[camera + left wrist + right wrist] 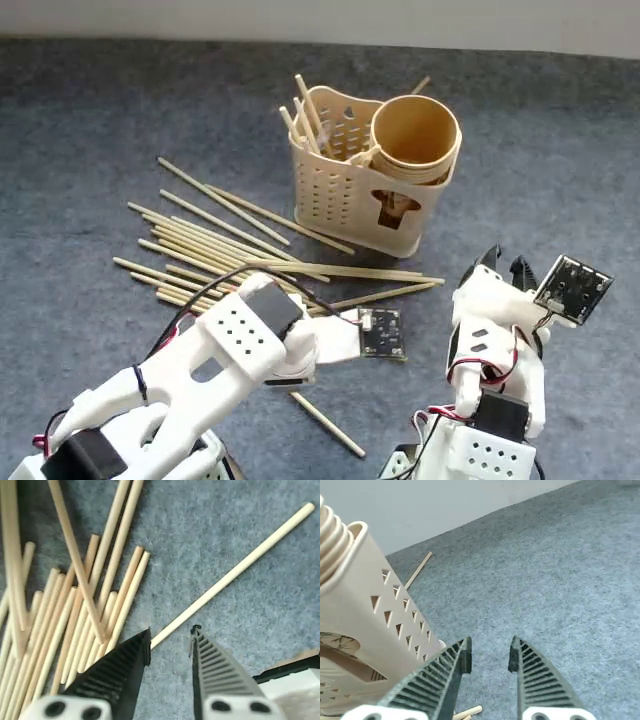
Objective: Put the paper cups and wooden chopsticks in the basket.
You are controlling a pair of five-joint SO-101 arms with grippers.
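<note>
The grey tabletop [90,120] carries the perforated basket [345,200], which holds stacked paper cups [415,135] and a few wooden chopsticks [305,115]. Many loose chopsticks [210,240] lie on the tabletop beside it. The left gripper [170,632] hangs over them, fingers slightly apart and empty. The right gripper [487,652], near the basket, is likewise parted and empty.

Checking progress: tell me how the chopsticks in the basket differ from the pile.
The basket chopsticks stand tilted, tips above the basket rim; the pile lies flat on the mat. The basket chopsticks are few; the pile has many more. Both are plain pale wooden sticks.
</note>
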